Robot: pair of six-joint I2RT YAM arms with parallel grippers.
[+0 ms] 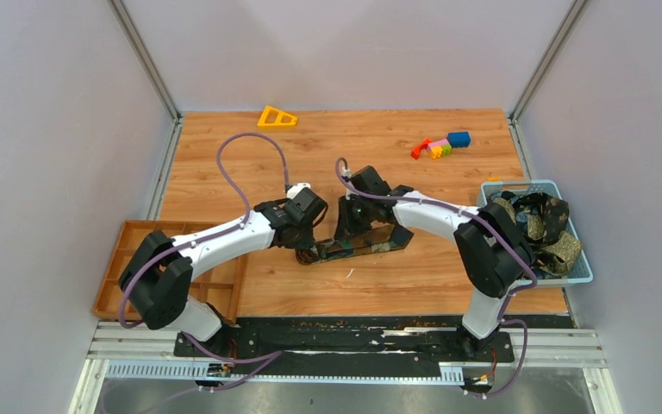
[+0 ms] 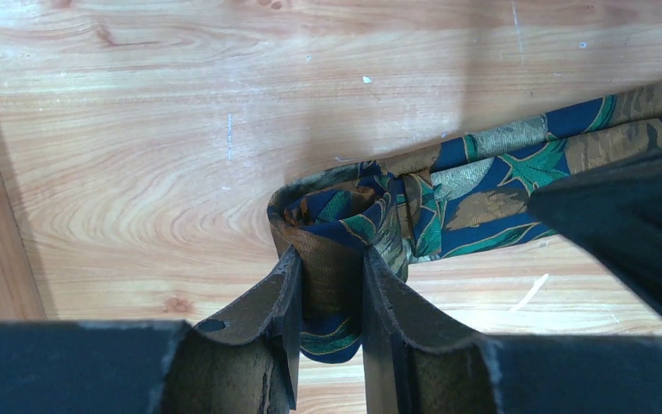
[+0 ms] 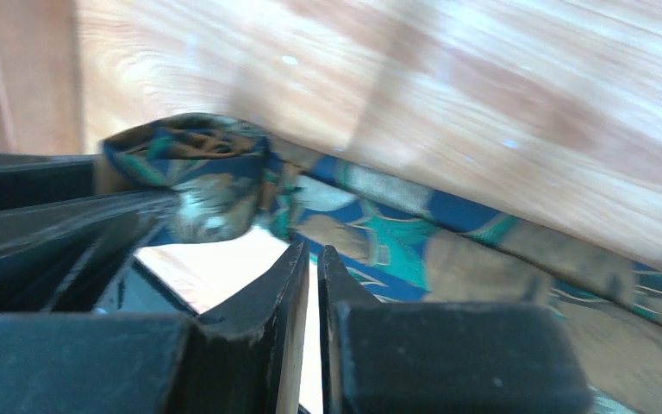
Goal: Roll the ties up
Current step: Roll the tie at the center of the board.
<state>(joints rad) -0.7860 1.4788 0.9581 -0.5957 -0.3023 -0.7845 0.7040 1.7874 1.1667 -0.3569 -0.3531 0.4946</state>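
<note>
— Overhead, where lay the dark blue-green patterned fabric necktie (image 1: pixel 371 248)?
— Mid-table; spare crumpled ties (image 1: pixel 543 220) filled the blue plastic basket (image 1: pixel 521 184).
— Left wrist?
— The left gripper (image 2: pixel 329 256) pinched its rolled end, probably to hold the coil tight.
— Right wrist?
— The right gripper (image 3: pixel 313 254), fingers nearly together and empty, hovered near the unrolled strip.

A yellow triangle (image 1: pixel 277 117) lies at the top centre of the wooden table (image 1: pixel 379 155). Colourful blocks (image 1: pixel 440 147) cluster at upper right. A blue basket (image 1: pixel 526 184) sits at the right edge and a wooden tray (image 1: pixel 125 250) at lower left.
</note>
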